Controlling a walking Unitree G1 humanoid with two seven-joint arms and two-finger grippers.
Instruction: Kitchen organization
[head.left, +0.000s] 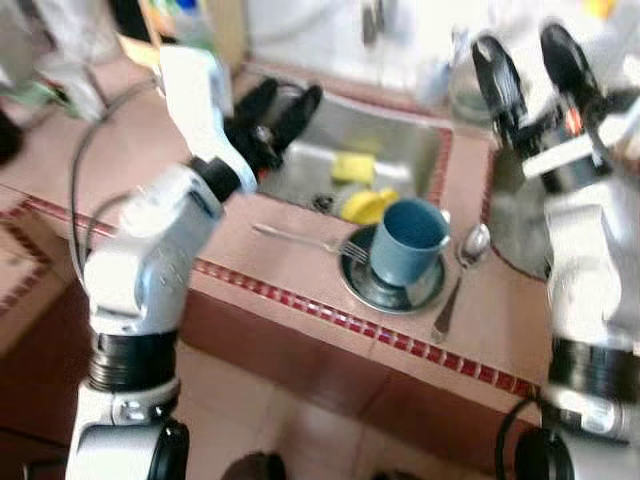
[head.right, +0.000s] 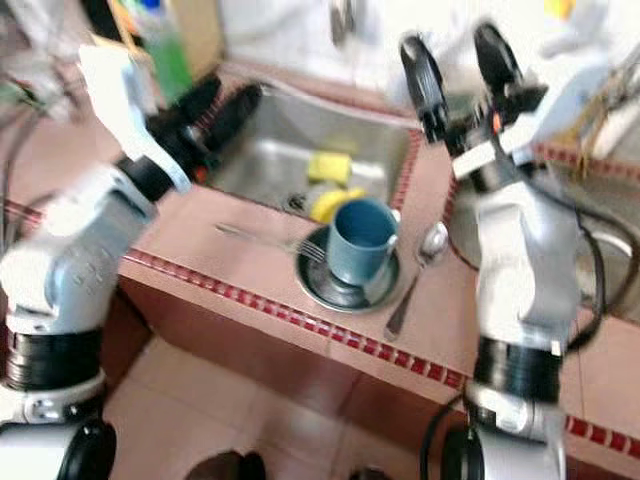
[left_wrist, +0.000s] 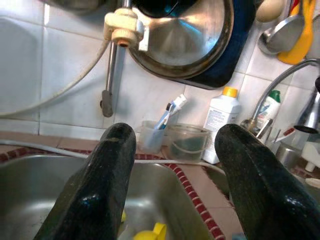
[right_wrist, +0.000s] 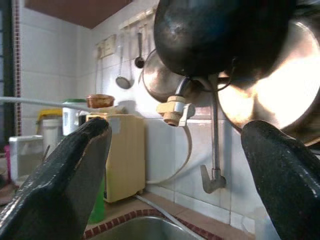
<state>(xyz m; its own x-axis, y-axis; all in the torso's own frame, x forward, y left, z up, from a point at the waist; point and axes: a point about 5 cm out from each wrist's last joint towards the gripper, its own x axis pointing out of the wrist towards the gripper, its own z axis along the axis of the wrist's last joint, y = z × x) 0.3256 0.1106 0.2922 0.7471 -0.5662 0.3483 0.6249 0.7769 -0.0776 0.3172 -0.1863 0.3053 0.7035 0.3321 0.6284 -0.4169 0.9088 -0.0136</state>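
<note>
Left claw (head.left: 278, 112) raised over the left rim of the steel sink (head.left: 400, 140), fingers spread wide, nothing between them. Its wrist view looks across the basin to a tiled wall: a clear plastic cup with a toothbrush (left_wrist: 169, 111), a white bottle with a yellow cap (left_wrist: 220, 122).

In the sink: yellow sponge (head.left: 353, 167) and a second yellow object (head.left: 368, 205) near the front wall.

On the pink tiled tabletop (head.left: 290, 265) in front of the sink: fork (head.left: 305, 238), tines touching a dark round plate (head.left: 395, 290). Blue mug (head.left: 408, 240) stands upright on that plate. Spoon (head.left: 462, 270) lies just right of the plate.

Right claw (head.left: 535, 60) held high above the tabletop right of the sink, fingers wide apart, empty. Its wrist view faces hanging pans (right_wrist: 220, 35) and a ladle (right_wrist: 122, 80) on the wall.
</note>
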